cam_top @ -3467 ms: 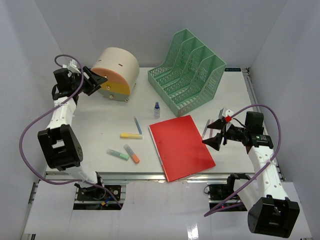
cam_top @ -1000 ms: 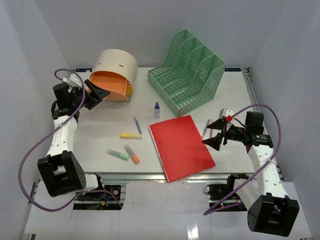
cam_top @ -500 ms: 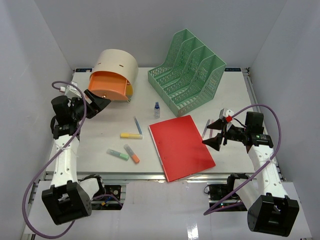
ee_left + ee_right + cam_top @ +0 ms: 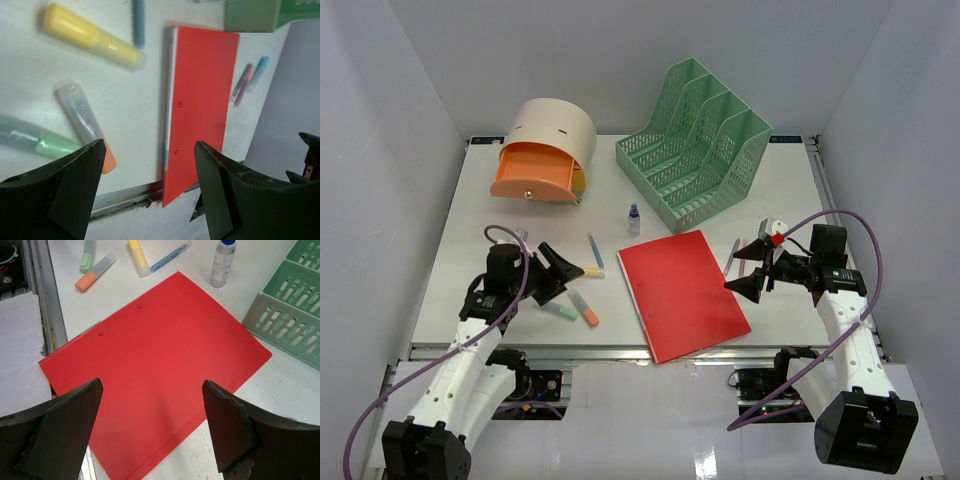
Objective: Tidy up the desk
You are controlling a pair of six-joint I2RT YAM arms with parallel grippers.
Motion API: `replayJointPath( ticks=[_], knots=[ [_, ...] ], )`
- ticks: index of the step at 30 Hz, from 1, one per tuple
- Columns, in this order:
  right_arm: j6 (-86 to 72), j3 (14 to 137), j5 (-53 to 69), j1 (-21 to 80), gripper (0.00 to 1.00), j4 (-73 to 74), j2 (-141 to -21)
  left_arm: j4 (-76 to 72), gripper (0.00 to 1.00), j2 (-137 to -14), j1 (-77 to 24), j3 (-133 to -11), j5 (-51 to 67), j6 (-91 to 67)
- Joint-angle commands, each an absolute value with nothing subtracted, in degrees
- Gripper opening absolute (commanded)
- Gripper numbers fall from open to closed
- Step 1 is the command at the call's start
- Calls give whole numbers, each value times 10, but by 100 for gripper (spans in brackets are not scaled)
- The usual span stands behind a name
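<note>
The white desk (image 4: 500, 215) carries a red folder (image 4: 682, 293) near its front middle. Left of the folder lie a yellow highlighter (image 4: 582, 271), a blue pen (image 4: 595, 250), a green highlighter (image 4: 555, 308) and an orange-tipped one (image 4: 583, 306). My left gripper (image 4: 558, 275) hovers open just left of these, holding nothing. Its wrist view shows the orange-tipped highlighter (image 4: 85, 125), the yellow one (image 4: 92, 36) and the folder (image 4: 200, 100). My right gripper (image 4: 745, 268) hangs open and empty over the folder's right edge (image 4: 160, 360).
At the back left, a beige round drawer box (image 4: 555, 125) has its orange drawer (image 4: 530, 178) pulled out. A green mesh file rack (image 4: 695, 140) stands at the back right. A small bottle (image 4: 634, 220) and two pens (image 4: 732, 255) lie near the folder.
My left arm has swung from the drawer box down to the front left, over the highlighters. The orange drawer stays pulled out. The right arm has not moved.
</note>
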State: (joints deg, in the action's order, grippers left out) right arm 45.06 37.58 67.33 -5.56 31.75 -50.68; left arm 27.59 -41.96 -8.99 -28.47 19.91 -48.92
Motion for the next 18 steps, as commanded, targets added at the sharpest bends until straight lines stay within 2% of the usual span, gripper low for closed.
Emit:
replayJointPath(
  ticks=[1,6,10,11,18],
  knots=[
    [455,376,685,-58,87,324,-503,357,83,-421,-127,-292,87,-581],
    [452,378,685,-57,87,324,-502,368,82,-501,-144,-324,61,-576],
    [450,378,683,-58,87,324,-500,392,67,-600,-156,-354,45,-576],
    [450,378,683,-58,87,324,-498,397,66,-618,-160,-359,41,-575],
    [449,378,683,-58,87,324,-495,405,66,-661,-190,-393,9,-573]
  ],
)
